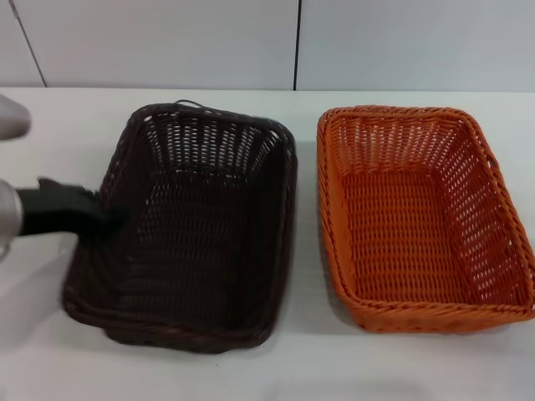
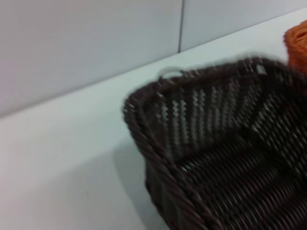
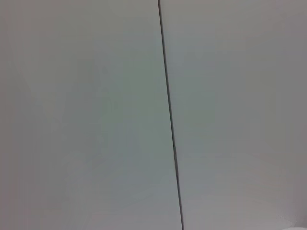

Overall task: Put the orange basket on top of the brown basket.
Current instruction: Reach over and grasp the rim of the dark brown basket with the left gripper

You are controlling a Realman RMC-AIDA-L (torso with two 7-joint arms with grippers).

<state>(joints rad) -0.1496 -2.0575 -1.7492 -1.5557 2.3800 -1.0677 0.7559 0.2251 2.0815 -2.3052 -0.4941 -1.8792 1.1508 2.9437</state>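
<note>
The left gripper (image 1: 107, 215) reached in at a slant from the left, its black tip at the brown basket (image 1: 192, 225)'s left rim. The right arm was out of sight.

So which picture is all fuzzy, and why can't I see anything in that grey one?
The left wrist view is the fuzzy one: the brown basket sits very close and its weave smears. The head view is clearer, with soft shadows under the brown basket and the orange basket on the white table, and the left gripper at the brown rim. The right wrist view only faces a plain grey wall with one dark seam.
</note>
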